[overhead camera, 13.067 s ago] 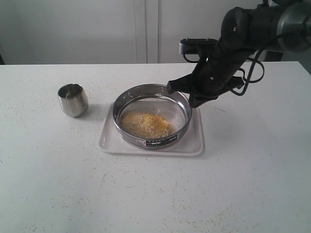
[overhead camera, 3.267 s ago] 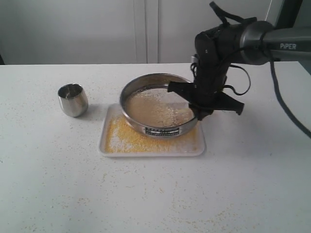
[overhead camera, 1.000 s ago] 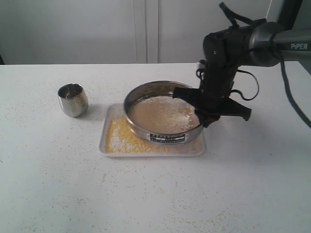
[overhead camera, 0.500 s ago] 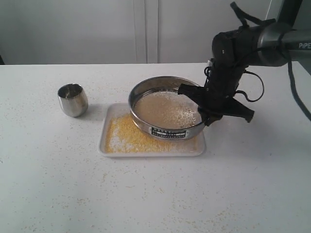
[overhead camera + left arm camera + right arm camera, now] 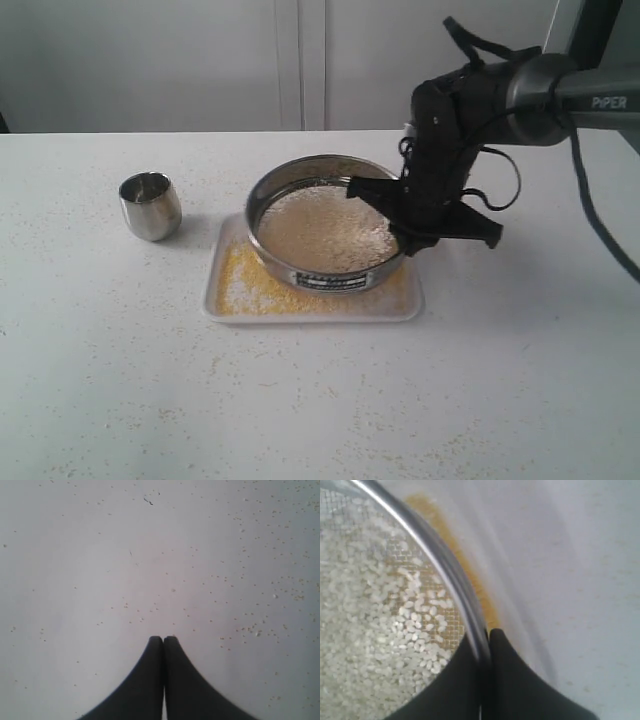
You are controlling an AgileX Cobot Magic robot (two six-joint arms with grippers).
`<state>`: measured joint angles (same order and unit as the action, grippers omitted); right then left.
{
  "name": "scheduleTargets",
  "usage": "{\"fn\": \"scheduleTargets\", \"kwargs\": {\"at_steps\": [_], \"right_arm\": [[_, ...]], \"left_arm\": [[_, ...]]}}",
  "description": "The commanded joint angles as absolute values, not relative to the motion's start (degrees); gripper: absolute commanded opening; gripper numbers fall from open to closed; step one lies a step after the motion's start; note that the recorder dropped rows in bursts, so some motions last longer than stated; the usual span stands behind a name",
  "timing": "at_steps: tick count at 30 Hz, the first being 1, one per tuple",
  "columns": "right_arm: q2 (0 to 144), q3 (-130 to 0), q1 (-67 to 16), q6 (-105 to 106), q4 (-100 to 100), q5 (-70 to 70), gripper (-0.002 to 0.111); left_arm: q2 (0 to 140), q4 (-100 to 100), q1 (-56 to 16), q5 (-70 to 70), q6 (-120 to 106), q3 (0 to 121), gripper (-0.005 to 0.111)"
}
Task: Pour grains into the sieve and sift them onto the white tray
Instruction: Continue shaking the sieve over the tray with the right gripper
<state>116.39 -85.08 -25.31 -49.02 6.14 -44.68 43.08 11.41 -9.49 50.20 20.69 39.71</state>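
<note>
Leftward since half a second ago, the sieve (image 5: 330,282) has swung back over the middle of the white tray (image 5: 300,316), carried by the right tool (image 5: 400,225), which pinches its right rim. Golden granules (image 5: 245,285) carpet the tray's left part, so the sifting looks nearly done. The exterior and right wrist views show pale rice grains (image 5: 385,630) left on the mesh. The left wrist view alone shows the left tool (image 5: 163,640), pressed together and empty, over the speckled surface (image 5: 100,555).
</note>
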Motion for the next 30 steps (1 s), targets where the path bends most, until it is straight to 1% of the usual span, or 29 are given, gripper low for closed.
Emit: {"fn": "scheduleTargets", "kwargs": {"at_steps": [1,3,5,8,10,11,13,14,16,18,20,21,23,24,26,27,28,30], "right_arm": [[114.5,-85.3,-26.1,-49.7,12.1,-42.3,0.000],[114.3,-85.3,-24.6,-56.3,14.9,-46.0,0.000],[114.3,-85.3,-24.2,-61.6,13.4,-47.8,0.000],[114.5,-85.2,-27.0,-55.5,7.1,-42.7,0.000],[114.5,-85.2,-28.9,-48.1,7.4,-39.6,0.000],[114.2,-85.2,-29.1,-47.7,8.2,-39.6,0.000],[114.2,-85.2,-27.7,-50.0,12.4,-42.4,0.000],[114.2,-85.2,-25.6,-55.4,14.2,-47.0,0.000],[114.4,-85.2,-24.9,-57.4,9.4,-48.8,0.000],[114.6,-85.2,-28.0,-50.2,2.7,-42.9,0.000],[114.6,-85.4,-29.6,-44.8,2.5,-40.5,0.000],[114.6,-85.4,-28.6,-45.5,3.0,-41.3,0.000],[114.6,-85.4,-23.7,-50.3,2.5,-47.7,0.000],[114.6,-85.4,-23.1,-50.6,0.6,-48.4,0.000],[114.7,-85.3,-24.8,-45.8,-4.6,-46.0,0.000],[114.7,-85.3,-26.6,-40.1,-7.3,-44.2,0.000],[114.7,-85.3,-27.0,-38.2,-6.9,-43.9,0.000],[114.7,-85.4,-24.9,-40.9,-3.2,-46.2,0.000]], "left_arm": [[42.7,11.1,-9.3,50.7,20.7,39.3,0.000],[42.7,11.1,-9.3,50.7,20.7,39.3,0.000],[42.7,11.1,-9.3,50.7,20.7,39.3,0.000],[42.7,11.1,-9.3,50.7,20.7,39.3,0.000],[42.7,11.1,-9.3,50.7,20.7,39.3,0.000],[42.7,11.1,-9.3,50.7,20.7,39.3,0.000],[42.7,11.1,-9.3,50.7,20.7,39.3,0.000],[42.7,11.1,-9.3,50.7,20.7,39.3,0.000],[42.7,11.1,-9.3,50.7,20.7,39.3,0.000],[42.7,11.1,-9.3,50.7,20.7,39.3,0.000],[42.7,11.1,-9.3,50.7,20.7,39.3,0.000],[42.7,11.1,-9.3,50.7,20.7,39.3,0.000],[42.7,11.1,-9.3,50.7,20.7,39.3,0.000],[42.7,11.1,-9.3,50.7,20.7,39.3,0.000],[42.7,11.1,-9.3,50.7,20.7,39.3,0.000],[42.7,11.1,-9.3,50.7,20.7,39.3,0.000],[42.7,11.1,-9.3,50.7,20.7,39.3,0.000],[42.7,11.1,-9.3,50.7,20.7,39.3,0.000]]}}
